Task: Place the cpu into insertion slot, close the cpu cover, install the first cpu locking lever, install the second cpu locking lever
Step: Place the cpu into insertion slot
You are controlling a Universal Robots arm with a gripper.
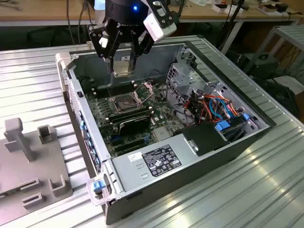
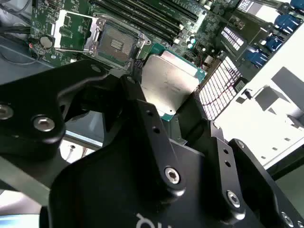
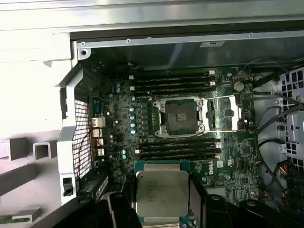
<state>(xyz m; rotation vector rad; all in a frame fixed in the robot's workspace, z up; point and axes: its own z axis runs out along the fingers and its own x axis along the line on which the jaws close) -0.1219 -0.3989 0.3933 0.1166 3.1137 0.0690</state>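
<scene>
My gripper (image 1: 123, 66) hangs over the open computer case, shut on the cpu (image 1: 124, 64), a flat square chip with a silver top. In both wrist views the cpu (image 3: 162, 192) (image 2: 168, 83) sits level between the black fingers (image 3: 119, 209). The insertion slot (image 3: 181, 116) (image 2: 115, 42) (image 1: 124, 102) lies bare on the green board, below and ahead of the chip. Its cpu cover (image 3: 223, 112) (image 2: 71, 29) is swung open beside the socket. Thin wire levers (image 3: 221, 129) run along the cover's edges.
Long black memory slots (image 3: 175, 80) flank the socket on two sides. A power supply (image 1: 161, 159) and a bundle of coloured cables (image 1: 213, 104) fill the case's near and right parts in the exterior view. A grey fixture (image 1: 28, 156) stands on the ribbed table (image 1: 266, 190).
</scene>
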